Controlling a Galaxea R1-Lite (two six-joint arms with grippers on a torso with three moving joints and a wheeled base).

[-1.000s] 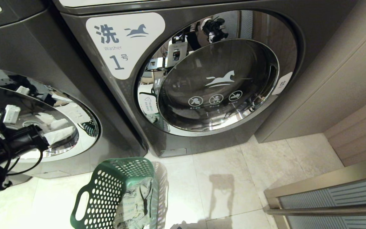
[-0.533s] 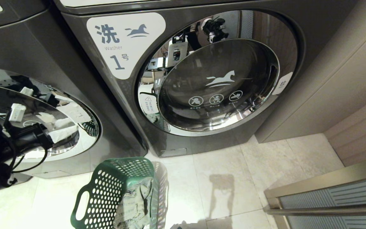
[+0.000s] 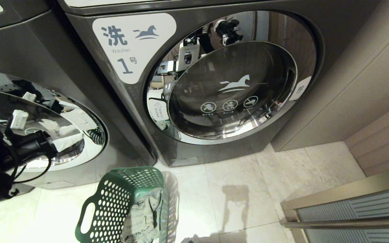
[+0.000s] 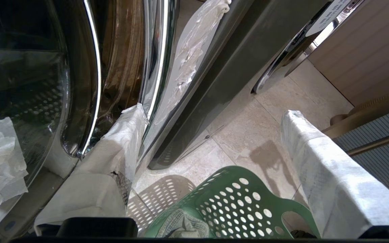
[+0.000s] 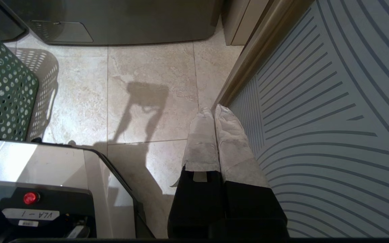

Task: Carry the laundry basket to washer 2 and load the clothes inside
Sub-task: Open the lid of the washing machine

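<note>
L gripper point(image 4: 214, 135) spread wide, one finger point(image 4: 127, 135) just beside washer 2 point(image 4: 79, 84) chrome door rim. Laundry basket point(image 3: 120, 202) on floor point(image 3: 248, 189) below, clothes point(image 3: 144, 216) inside. Open tile to basket's right. R gripper point(image 5: 214, 113), wrist view only: pressed together, beside patterned panel point(image 5: 333, 118).

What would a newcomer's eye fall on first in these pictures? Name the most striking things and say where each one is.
The eye goes first to the big chrome-rimmed round door of the dark grey washer labelled 1, filling the middle of the head view. Next comes the green laundry basket on the pale tiled floor in front, with the clothes bundled inside. At far left, the left gripper hangs open beside the neighbouring washer's door.
</note>
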